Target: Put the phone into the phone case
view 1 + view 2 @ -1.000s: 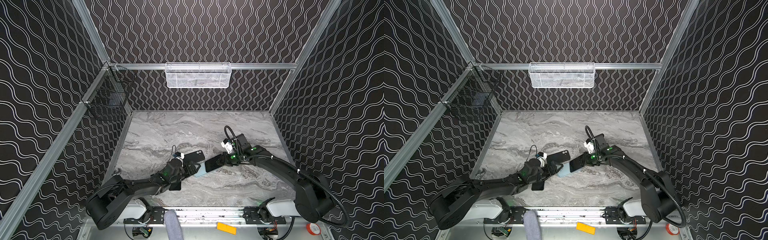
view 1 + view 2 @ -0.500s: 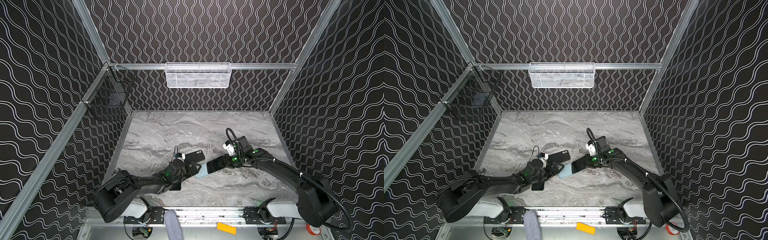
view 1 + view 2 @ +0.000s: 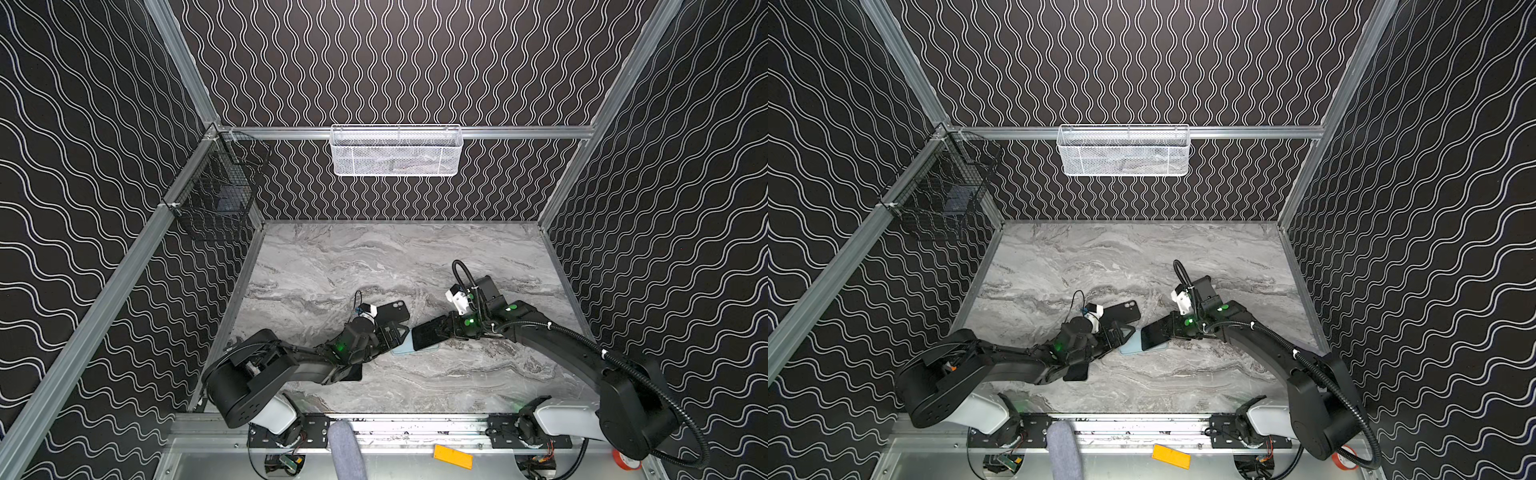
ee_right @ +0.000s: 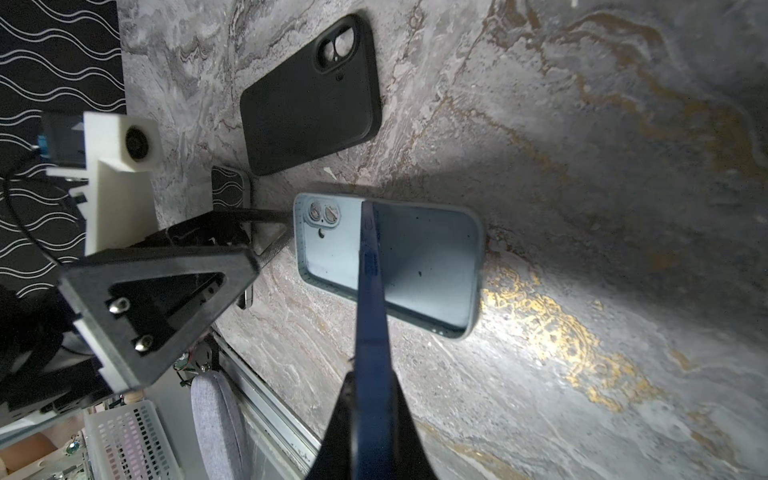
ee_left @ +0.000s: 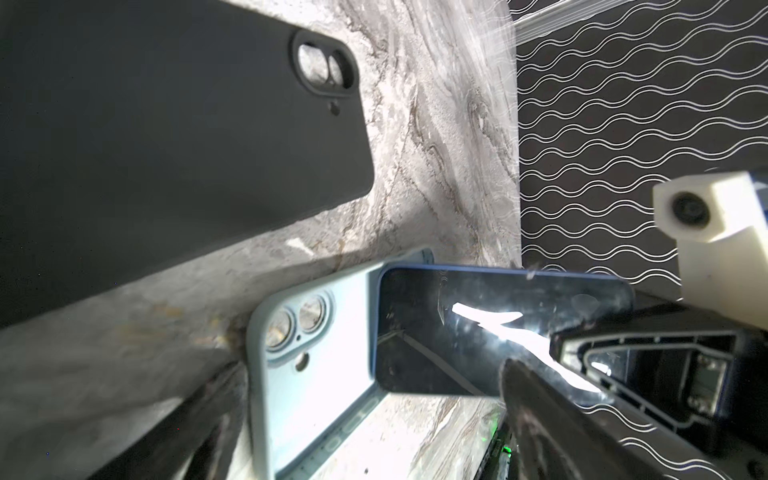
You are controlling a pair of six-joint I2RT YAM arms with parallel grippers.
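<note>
Marble counter [image 3: 415, 257]: the light-blue phone case [image 3: 401, 349] lies open side up toward the front edge, turned slightly clockwise. The right gripper [image 3: 448, 331] still pinches the phone [image 3: 428, 334], tilted over the case. The left gripper [image 3: 395, 336], fingers spread, has edged closer to the case's camera end.

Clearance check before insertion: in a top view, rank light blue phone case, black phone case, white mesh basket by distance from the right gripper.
1. Light blue phone case: on the table, under the phone in the right gripper.
2. Black phone case: on the table, farther left.
3. White mesh basket: on the back wall.
</note>
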